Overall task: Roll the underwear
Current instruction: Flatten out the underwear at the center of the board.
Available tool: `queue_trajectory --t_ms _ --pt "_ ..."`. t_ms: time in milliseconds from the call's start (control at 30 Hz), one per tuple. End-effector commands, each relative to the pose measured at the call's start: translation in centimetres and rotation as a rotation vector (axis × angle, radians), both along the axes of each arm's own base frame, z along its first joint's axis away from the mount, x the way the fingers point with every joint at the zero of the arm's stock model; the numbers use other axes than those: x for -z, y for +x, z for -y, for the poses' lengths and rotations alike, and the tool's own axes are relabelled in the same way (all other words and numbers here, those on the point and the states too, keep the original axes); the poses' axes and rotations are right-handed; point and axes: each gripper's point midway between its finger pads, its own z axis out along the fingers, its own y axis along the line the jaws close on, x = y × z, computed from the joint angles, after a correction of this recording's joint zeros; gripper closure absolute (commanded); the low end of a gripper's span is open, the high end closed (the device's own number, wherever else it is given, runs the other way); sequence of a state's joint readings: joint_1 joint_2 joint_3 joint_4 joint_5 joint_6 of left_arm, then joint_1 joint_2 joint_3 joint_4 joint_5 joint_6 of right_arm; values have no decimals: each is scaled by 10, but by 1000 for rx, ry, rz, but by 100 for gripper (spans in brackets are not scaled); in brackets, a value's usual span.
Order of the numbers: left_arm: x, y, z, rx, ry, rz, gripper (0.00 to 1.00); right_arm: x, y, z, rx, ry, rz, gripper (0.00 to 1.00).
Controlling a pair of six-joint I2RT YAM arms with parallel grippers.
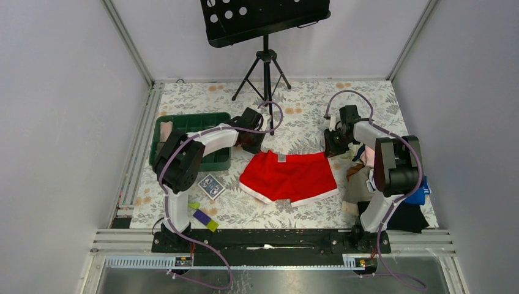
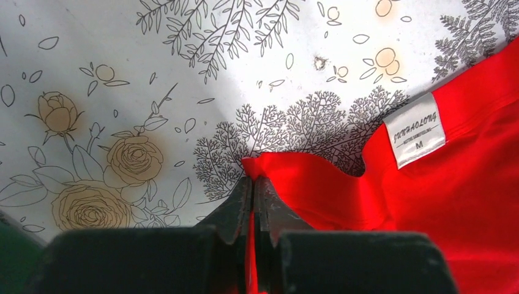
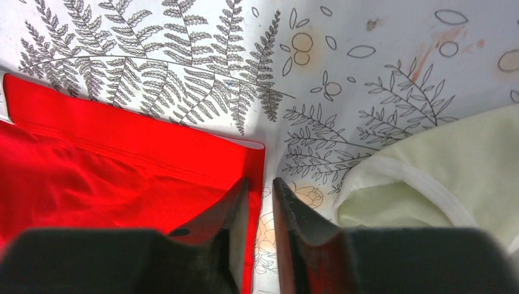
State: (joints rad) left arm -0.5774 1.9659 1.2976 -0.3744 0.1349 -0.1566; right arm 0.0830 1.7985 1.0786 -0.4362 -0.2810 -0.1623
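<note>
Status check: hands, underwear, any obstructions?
Left hand shut on red cloth underwear, waistband corner. Right hand open astride other corner. Pale cloth garment beside, apart from the red.

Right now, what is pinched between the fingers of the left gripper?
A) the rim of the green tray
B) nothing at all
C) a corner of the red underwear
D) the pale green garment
C: in the left wrist view the left gripper is shut on a bunched corner of the red underwear.

The left arm (image 1: 202,142) and right arm (image 1: 379,138) are reached forward, wrists pitched down. The left end effector (image 2: 253,181) is pinched shut on the underwear (image 2: 465,184); the right end effector (image 3: 261,182) is held with fingers narrowly apart.
</note>
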Motion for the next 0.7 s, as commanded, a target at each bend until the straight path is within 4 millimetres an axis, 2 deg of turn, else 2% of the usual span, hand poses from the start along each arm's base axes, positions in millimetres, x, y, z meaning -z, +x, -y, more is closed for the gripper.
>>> queue_trajectory --t_ms 0,67,100,233,433,533,667 --pt "32 -13 -27 -28 136 -50 100 39 -26 3 8 -22 -144 82" --pt "23 -8 -30 -48 145 -20 100 36 -24 -2 2 1 -135 97" --pt "16 -5 -30 -60 140 -5 100 31 -23 -4 -8 16 -120 100" --pt "-21 8 -38 -124 131 87 100 -2 -14 -10 -26 61 -17 100" --pt "-66 14 -36 -168 55 162 100 -60 -10 -10 -12 107 143 100" --pt "-90 13 -27 -155 -19 175 100 -88 -11 -12 18 131 220 100" --pt "-119 1 -21 -115 -110 202 100 -123 -22 -24 45 226 320 100"
